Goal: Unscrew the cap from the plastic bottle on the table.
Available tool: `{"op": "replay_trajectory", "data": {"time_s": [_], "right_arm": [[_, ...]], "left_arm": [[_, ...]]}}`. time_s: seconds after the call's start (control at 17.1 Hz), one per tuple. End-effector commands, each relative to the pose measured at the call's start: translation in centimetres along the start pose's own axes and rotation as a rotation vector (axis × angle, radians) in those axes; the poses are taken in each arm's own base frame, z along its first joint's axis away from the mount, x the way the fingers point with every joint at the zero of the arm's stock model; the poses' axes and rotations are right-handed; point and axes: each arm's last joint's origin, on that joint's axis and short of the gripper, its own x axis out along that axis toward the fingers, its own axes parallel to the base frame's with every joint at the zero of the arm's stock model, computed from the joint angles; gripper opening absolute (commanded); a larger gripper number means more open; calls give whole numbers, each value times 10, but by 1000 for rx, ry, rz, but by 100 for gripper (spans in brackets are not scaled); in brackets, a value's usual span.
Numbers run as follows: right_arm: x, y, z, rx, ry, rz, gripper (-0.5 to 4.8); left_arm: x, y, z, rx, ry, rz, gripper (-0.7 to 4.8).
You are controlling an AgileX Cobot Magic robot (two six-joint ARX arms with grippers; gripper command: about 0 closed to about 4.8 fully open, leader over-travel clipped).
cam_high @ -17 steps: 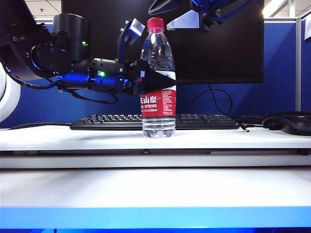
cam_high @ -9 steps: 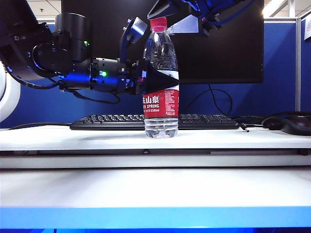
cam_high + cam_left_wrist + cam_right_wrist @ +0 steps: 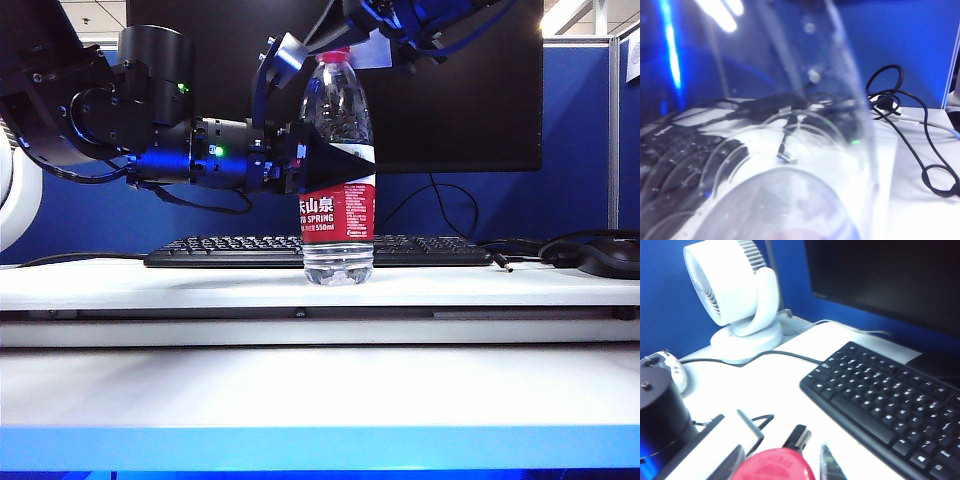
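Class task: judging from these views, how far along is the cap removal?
Done: the left gripper holds the plastic bottle upright on the table. In hand: the right gripper is at the cap from above. Left: unscrewing; the cap is still on.

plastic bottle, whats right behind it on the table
A black keyboard lies behind the plastic bottle, with a dark monitor further back. The keyboard's middle stretch is hidden by the bottle's base.

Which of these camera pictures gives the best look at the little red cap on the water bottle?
The right wrist view: the cap fills the foreground, seen from above, between the right gripper's fingers. In the exterior view the cap is partly hidden by that gripper. The left wrist view shows only the plastic bottle's clear body, no cap.
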Motion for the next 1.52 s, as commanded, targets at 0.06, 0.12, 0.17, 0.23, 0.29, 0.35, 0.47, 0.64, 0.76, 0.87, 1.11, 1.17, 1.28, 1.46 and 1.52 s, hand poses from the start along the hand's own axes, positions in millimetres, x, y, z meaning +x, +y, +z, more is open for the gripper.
{"op": "replay_trajectory", "data": {"time_s": [0.06,0.12,0.17,0.23,0.29,0.35,0.47,0.64,0.76,0.87,1.11,1.17,1.28,1.46,1.52], "right_arm": [[0,2,2,-14,-14,-6,108],[0,2,2,-18,-13,-6,98],[0,2,2,-34,-10,-7,66],[0,1,2,-36,-8,-9,43],[0,0,1,-35,-4,-5,43],[-1,0,1,-37,0,-6,43],[-4,-7,0,-48,14,17,44],[-8,-15,0,-59,15,72,44],[-14,-23,1,-64,13,135,44],[-18,-29,2,-84,8,204,44],[-19,-28,5,-154,-38,354,44],[-18,-28,5,-163,-50,401,44],[-13,-30,3,-161,-75,485,44],[-5,-33,-1,-160,-98,543,44],[-4,-34,-1,-161,-104,565,44]], "left_arm": [[0,-1,0,-4,3,-9,241],[0,-1,0,-4,3,-9,241],[0,-1,0,-4,3,-9,241],[0,-1,0,-4,3,-10,241],[0,-1,0,-4,3,-10,241],[0,-1,0,-4,2,-11,241],[0,-1,0,-4,1,-17,241],[0,-1,0,-4,2,-18,241],[0,-1,0,-4,2,-18,241],[0,-1,0,-4,1,-18,241],[0,-2,0,-8,-1,-35,241],[0,-2,0,-8,-1,-35,241],[0,-2,0,-8,-1,-36,241],[0,-2,0,-8,-1,-36,241],[0,-2,0,-8,-1,-36,241]]}}
